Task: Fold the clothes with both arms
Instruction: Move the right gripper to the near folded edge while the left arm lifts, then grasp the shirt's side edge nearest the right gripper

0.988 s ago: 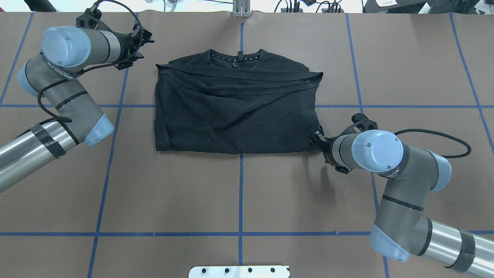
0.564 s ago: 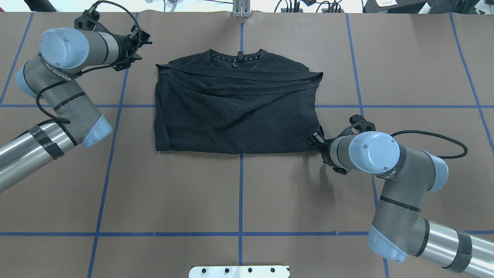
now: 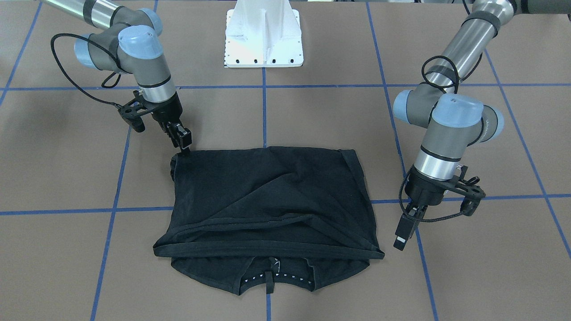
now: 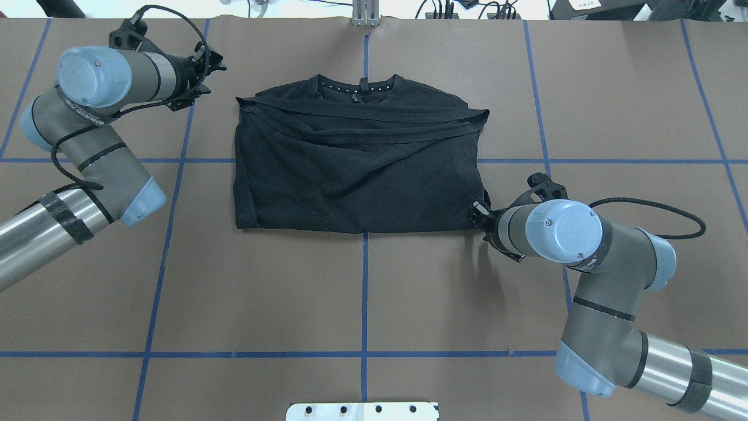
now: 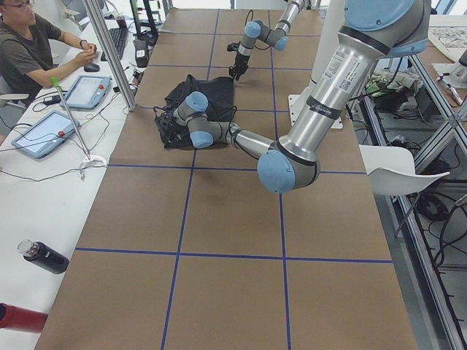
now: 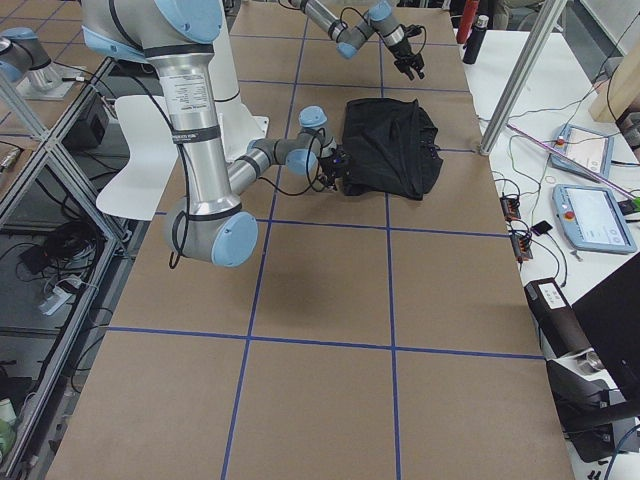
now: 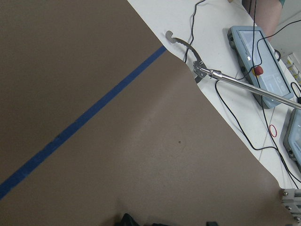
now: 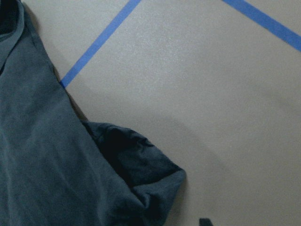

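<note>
Nearby: pedestal (image 3: 263, 40) past T-shirt (image 3: 267, 200) hem; pendants (image 5: 42, 133) & person (image 5: 29, 51) by table (image 3: 325, 120).

Left gripper (image 3: 400, 240) hangs raised, tilted; right gripper (image 3: 183, 144) low, pointed down; 2 elbows bent; jaws' gap unclear.

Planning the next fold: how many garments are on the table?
1. The black T-shirt lies partly folded on the table, collar toward the operators' side. No second garment shows; one could hide underneath.

Shining bright and even from overhead; casting soft shadows on the table (image 4: 362, 292) just beside the shirt (image 4: 356, 164); blurring the shirt's cloth close up.
</note>
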Controlling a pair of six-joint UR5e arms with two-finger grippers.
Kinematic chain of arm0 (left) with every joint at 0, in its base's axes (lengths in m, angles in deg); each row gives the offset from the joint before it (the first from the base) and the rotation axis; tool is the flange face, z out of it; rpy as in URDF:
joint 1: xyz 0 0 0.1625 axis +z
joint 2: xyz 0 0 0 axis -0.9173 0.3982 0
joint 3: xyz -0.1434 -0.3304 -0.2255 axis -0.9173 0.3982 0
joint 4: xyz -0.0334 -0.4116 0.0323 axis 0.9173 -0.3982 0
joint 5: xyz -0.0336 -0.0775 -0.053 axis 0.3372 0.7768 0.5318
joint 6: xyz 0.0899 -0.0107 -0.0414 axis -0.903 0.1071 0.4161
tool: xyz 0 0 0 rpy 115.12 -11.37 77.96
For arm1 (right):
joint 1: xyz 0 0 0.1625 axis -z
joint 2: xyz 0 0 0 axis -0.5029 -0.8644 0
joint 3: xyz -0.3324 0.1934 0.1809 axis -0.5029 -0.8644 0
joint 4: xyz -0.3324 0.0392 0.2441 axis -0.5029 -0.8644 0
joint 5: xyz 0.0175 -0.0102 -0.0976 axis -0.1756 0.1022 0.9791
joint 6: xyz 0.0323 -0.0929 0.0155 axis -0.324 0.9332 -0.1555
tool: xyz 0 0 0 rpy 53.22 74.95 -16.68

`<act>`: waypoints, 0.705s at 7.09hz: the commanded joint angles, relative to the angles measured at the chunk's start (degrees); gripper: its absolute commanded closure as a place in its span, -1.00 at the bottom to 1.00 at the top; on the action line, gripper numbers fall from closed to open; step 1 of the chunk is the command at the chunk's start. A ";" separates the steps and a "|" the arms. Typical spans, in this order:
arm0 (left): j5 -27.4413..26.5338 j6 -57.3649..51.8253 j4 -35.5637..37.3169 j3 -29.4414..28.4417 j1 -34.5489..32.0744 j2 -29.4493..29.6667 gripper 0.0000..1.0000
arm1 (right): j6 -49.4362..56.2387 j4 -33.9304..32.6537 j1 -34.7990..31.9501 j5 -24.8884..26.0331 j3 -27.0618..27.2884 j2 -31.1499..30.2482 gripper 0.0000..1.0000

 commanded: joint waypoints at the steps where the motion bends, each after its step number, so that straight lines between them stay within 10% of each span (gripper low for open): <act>1: 0.00 0.02 -0.03 0.06 0.00 -0.21 -0.30 | 0.36 0.07 -0.42 -0.91 0.73 -0.47 1.00; 5: 0.09 0.28 0.06 1.20 -0.09 -0.30 -0.30 | -0.07 -0.20 -0.42 -4.17 15.22 -10.74 1.00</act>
